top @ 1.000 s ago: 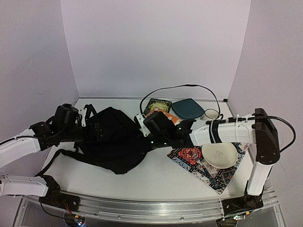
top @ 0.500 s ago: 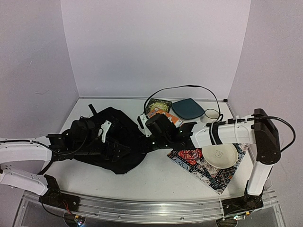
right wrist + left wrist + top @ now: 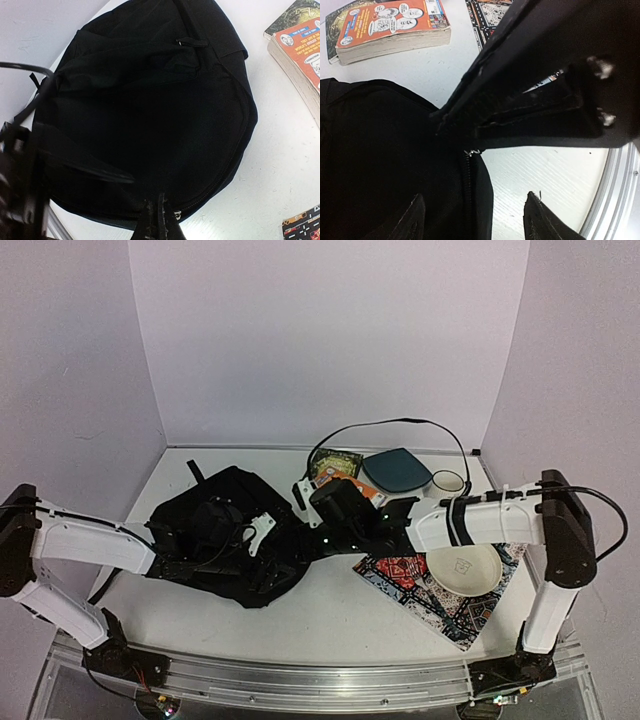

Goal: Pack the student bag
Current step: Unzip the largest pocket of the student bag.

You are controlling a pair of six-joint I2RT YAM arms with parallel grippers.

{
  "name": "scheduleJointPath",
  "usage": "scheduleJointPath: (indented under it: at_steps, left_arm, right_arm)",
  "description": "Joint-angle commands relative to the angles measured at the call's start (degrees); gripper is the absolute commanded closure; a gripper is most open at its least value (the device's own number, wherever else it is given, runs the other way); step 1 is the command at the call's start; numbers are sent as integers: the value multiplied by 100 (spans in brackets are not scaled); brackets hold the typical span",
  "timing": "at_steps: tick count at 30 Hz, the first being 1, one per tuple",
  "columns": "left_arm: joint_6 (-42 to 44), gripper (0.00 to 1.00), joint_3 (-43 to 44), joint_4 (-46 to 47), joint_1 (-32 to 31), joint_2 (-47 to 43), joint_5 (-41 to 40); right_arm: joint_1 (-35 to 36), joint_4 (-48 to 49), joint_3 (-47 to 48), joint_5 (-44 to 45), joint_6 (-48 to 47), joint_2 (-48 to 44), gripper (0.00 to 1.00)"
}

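On the left half of the worktop (image 3: 330, 625), the student bag (image 3: 215, 540) is lying flat and slumped, straps trailing toward the back wall and the near-left edge. Nothing is showing inside it yet. A book (image 3: 390, 27) with an orange cover, a teal pouch (image 3: 397, 470), a white bowl (image 3: 463, 568) and a patterned cloth (image 3: 440, 592) are all sitting outside it, to its right.

Right pincer (image 3: 159, 220): jaws are pressing fully together, tip at the bag's near-right rim, just beside the zipper line (image 3: 240, 135). Cannot tell whether fabric or a pull tab is pinched between them.

Left pincer (image 3: 475, 225): jaws are standing apart, hovering over the same rim, its fingertips (image 3: 412, 220) straddling the zipper (image 3: 466, 167) with nothing between them.

Judgement: step in hand is opening the bag, so packing is barely starting.

To do it well:
- left jaws should be closing on the pull tab or one thin fold beside the zipper, not on a thick wad of cloth;
- right side should be anchoring the rim while the left is pulling along the track, not upward;
- wrists are crowding each other here, so moves should be slow.
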Motion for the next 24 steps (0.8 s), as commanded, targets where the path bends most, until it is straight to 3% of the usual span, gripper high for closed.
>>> scheduleJointPath:
  at_steps: [1,3,10,18,24]
  left_arm:
    - [329,39,359,320,-16,289,-84]
    - [361,45,429,332,-37,440,-57]
    - [296,98,380,305,-142,355,57]
    - [21,100,-189,-300,-363,-735,453]
    - [-566,100,-384,-834,-697,-1377,263]
  right_arm:
    - [4,88,-16,36,83,-361,100]
    - [3,88,-16,47,84,-358,100]
    - [-61,78,-92,279,84,-380,100]
    - [-565,70,-235,618,-88,-470,100]
    - [-1095,70,5,655,-336,-209,100]
